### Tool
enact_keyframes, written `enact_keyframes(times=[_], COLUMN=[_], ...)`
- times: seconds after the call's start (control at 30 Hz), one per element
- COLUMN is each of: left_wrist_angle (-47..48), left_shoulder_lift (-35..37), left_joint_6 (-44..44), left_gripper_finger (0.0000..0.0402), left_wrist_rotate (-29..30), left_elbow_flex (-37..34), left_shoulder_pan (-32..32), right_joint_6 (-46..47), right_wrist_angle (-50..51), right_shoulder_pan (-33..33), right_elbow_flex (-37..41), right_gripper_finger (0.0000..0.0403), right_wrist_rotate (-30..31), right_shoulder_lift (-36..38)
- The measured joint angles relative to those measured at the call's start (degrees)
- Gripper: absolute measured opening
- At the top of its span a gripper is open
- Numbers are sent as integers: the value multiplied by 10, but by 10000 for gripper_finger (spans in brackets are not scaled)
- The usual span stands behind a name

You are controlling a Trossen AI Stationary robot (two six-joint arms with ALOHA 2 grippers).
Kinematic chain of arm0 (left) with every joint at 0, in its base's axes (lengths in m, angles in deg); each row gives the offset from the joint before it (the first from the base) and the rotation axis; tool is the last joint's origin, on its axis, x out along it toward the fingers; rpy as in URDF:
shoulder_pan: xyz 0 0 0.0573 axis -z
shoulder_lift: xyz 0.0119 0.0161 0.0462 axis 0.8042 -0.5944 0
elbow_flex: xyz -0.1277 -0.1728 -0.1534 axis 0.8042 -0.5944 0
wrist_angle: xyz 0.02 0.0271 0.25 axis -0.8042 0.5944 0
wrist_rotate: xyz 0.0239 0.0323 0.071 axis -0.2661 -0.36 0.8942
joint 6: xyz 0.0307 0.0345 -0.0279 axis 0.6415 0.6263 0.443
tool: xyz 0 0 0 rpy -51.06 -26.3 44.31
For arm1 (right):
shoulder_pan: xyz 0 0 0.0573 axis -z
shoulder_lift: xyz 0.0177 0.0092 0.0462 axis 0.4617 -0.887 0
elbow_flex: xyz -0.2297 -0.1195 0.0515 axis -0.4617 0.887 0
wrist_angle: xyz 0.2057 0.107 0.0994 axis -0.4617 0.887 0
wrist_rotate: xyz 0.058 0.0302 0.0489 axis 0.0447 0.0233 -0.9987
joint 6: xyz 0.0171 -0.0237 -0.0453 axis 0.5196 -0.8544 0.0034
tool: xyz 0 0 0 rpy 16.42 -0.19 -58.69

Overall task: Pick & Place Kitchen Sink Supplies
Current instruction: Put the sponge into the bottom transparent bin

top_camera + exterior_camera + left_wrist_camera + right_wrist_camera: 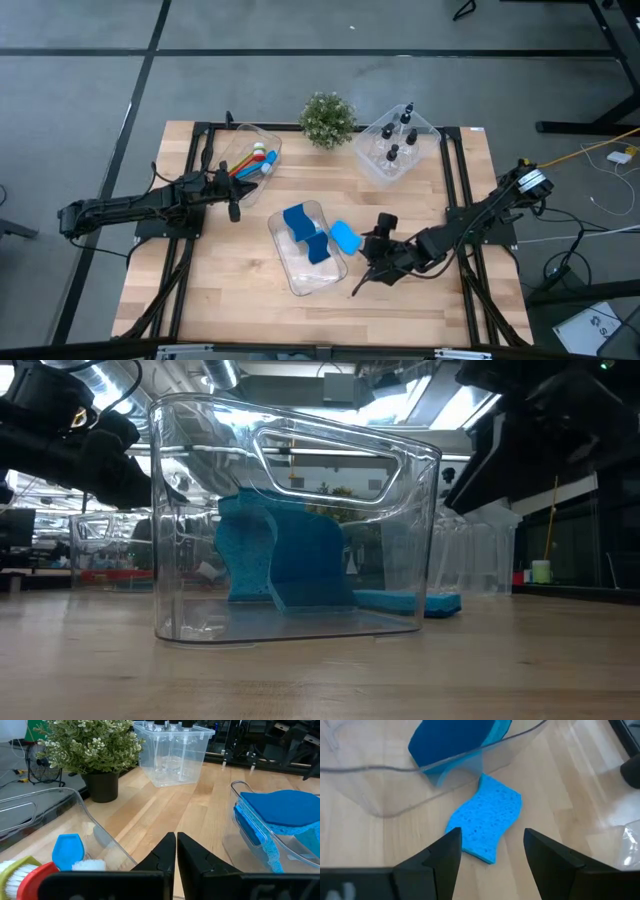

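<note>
A loose bright blue sponge [344, 237] [485, 817] lies flat on the wooden table beside the clear middle bin [300, 270]. Two more blue sponges [305, 232] [285, 560] stand inside that bin. My right gripper [372, 250] [492, 834] hovers open, slanting down just right of the loose sponge, one finger on either side of its near end, touching nothing. My left gripper [233, 205] [176, 852] is shut and empty beside the bin of brushes [252, 160] [50, 870]. Black-capped bottles [398, 140] stand in the far right bin [172, 750].
A small potted plant [327, 118] [90, 745] stands at the far edge between the brush bin and the bottle bin. Bare wood lies along the near edge and in the near left corner. Black frame rails [455, 190] run along both table sides.
</note>
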Motion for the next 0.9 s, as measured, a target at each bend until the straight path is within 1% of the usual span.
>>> enact_keyframes(times=[0.17,0.3,0.4,0.5,0.7,0.9], left_wrist_angle=[0,0,0,0,0,0], left_shoulder_lift=[0,0,0,0,0,0], left_joint_6=[0,0,0,0,0,0], left_gripper_finger=[8,6,9,12,10,6], left_wrist_rotate=[0,0,0,0,0,0], left_elbow_flex=[0,0,0,0,0,0], left_shoulder_pan=[0,0,0,0,0,0], right_joint_6=[-4,-47,-72,-76,-95,-72], right_wrist_angle=[-38,-63,-80,-89,-84,-87], right_shoulder_pan=[0,0,-1,-7,-20,-19], right_elbow_flex=[0,0,0,0,0,5], right_gripper_finger=[212,212,212,210,178,151], right_wrist_rotate=[0,-1,-16,-32,-36,-36], right_shoulder_lift=[-30,-59,-66,-66,-66,-66])
